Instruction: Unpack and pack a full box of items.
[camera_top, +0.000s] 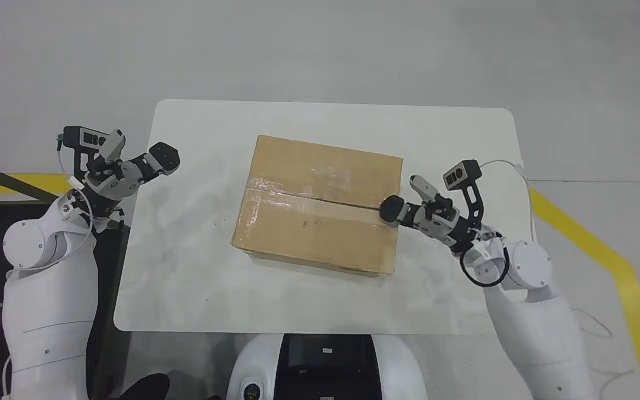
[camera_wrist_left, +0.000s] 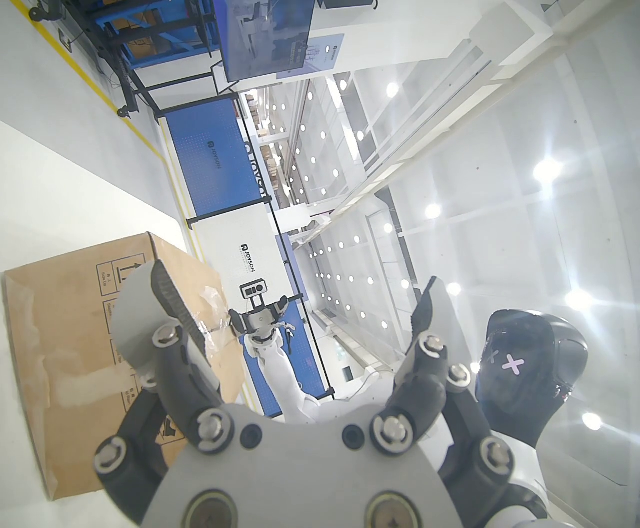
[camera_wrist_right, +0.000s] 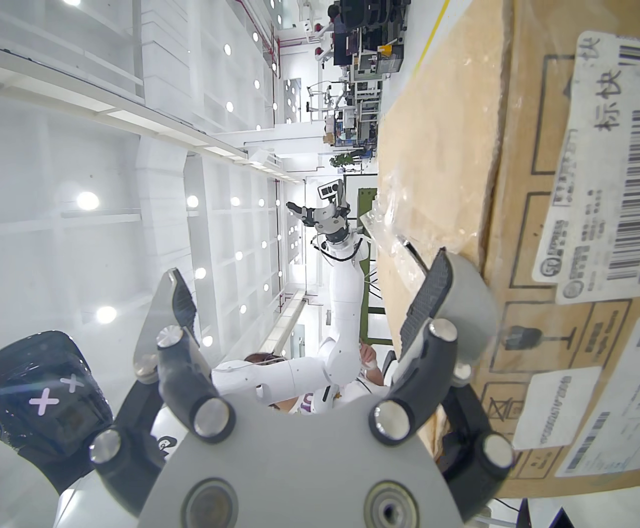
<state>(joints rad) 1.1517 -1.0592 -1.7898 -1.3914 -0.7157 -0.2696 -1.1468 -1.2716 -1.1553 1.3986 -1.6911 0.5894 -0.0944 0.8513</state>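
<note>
- at the middle of the table (camera_top: 190, 290) sits the closed box (camera_top: 318, 205), with tape (camera_top: 300, 196) along its top seam.
- the right gripper (camera_top: 405, 198) is at the box's right edge by the seam, fingers apart, one finger just beside the cardboard.
- the left gripper (camera_top: 162, 157) is well apart from the box, over the table's left rim, fingers apart.

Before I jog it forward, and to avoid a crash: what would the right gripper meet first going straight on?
Likely nothing close: the open right gripper points slightly upward, over the box's top, toward the left arm. Its lower finger may not clear the top edge; depth is unclear.
</note>
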